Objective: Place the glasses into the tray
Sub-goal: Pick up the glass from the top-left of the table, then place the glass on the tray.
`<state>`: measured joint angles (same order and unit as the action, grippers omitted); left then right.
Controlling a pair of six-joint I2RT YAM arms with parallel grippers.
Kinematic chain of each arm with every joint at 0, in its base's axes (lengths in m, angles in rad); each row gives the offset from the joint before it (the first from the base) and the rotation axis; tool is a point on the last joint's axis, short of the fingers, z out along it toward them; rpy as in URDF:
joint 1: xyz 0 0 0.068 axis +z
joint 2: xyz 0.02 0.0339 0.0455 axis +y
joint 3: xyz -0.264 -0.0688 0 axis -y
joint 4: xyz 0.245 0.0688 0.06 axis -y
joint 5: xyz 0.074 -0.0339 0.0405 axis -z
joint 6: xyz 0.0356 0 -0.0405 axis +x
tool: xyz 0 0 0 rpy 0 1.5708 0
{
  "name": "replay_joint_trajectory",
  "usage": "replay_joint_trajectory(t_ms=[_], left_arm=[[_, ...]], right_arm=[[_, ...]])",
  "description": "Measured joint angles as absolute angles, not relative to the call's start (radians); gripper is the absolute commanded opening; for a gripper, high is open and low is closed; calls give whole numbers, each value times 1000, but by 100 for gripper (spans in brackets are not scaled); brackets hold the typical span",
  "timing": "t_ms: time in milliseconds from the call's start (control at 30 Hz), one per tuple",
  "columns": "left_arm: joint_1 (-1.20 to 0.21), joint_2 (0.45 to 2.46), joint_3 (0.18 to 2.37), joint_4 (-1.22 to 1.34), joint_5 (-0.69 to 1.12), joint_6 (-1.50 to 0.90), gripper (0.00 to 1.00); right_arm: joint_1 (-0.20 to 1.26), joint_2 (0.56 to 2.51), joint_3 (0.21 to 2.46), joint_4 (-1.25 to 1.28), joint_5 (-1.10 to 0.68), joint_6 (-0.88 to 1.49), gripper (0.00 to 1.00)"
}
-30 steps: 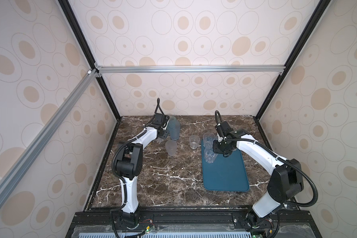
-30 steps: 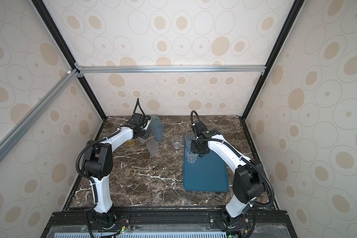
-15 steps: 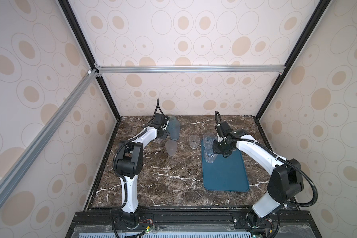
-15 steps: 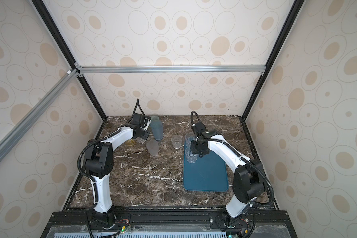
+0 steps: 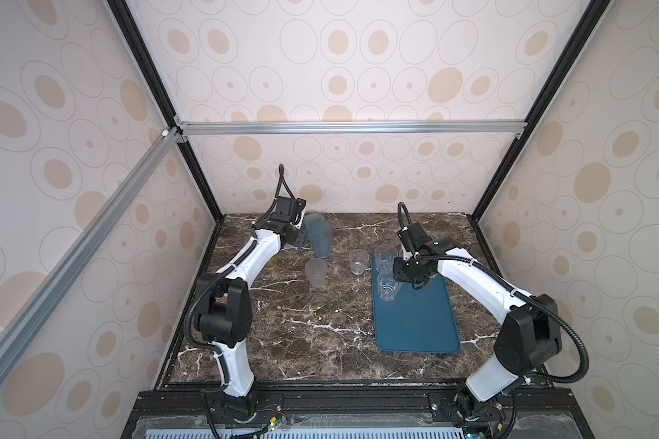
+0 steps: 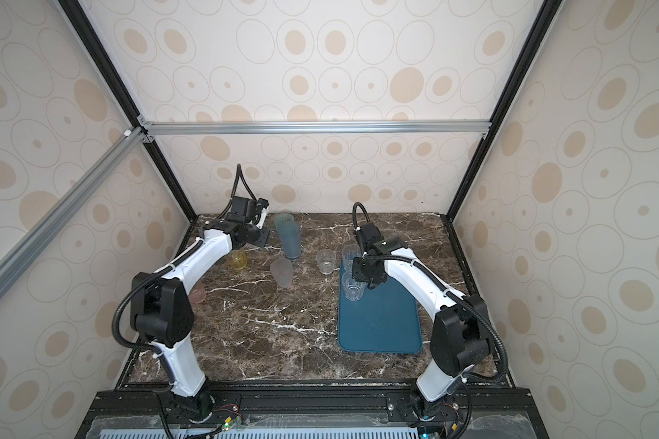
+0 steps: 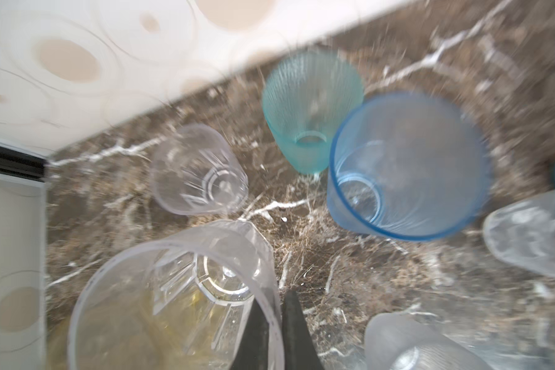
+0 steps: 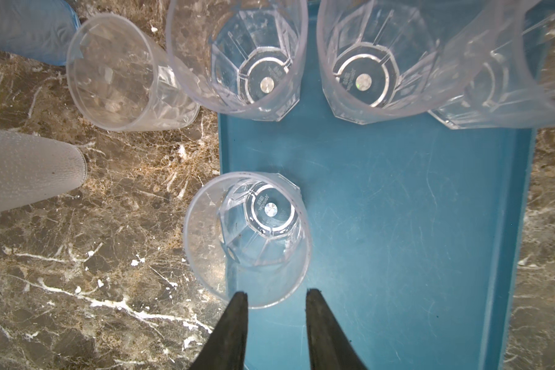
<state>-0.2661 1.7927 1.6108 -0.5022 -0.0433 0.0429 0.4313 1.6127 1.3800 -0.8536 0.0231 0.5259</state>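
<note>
**Left claw** (image 7: 274, 309), lower centre of the left wrist view: the jaws, apart a second ago, have now pinched shut on the wall of a clear glass (image 7: 173, 298), one finger inside the rim and one outside. In both top views this grasp sits at the upper left of the counter (image 5: 301, 334). It is well apart from the tray (image 5: 427, 327), which lies right of centre. The closing most likely ends the reach and starts a lift and carry rightward. Two blue glasses (image 5: 321, 238) stand just beside the claw and could be knocked.

**Right claw** (image 8: 276, 291), bottom centre of the right wrist view: jaws apart, gripping nothing, poised at the rim of a tray glass (image 8: 247, 237) that stands by the tray's left edge. Three far glasses (image 8: 366, 64) line the tray's end at the top of that frame.

**Off the tray**, among others: a frosted glass (image 5: 315, 271), a plain glass (image 5: 358, 261), an amber glass (image 6: 238, 259) and a pink glass (image 6: 198, 293).
</note>
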Motion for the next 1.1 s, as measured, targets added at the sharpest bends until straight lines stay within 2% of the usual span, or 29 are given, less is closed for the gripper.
replay_joint_trajectory(t_ms=[133, 267, 433, 633, 800, 1100], left_arm=[[-310, 1673, 1610, -502, -63, 2, 0], [-424, 1590, 1608, -477, -76, -19, 0], [-587, 1557, 1569, -389, -43, -22, 0], [-662, 1601, 1566, -329, 71, -43, 0], [-736, 1641, 1572, -322, 166, 43, 0], [-775, 1626, 1481, -301, 313, 374, 0]], right_arm=[[431, 1570, 1380, -852, 25, 545, 33], [431, 1516, 1380, -845, 24, 575, 33], [431, 1446, 1380, -825, 23, 607, 33], [431, 1360, 1380, -805, 28, 625, 34], [412, 1329, 1419, -833, 3, 616, 36], [245, 1319, 1482, -907, -228, 578, 40]])
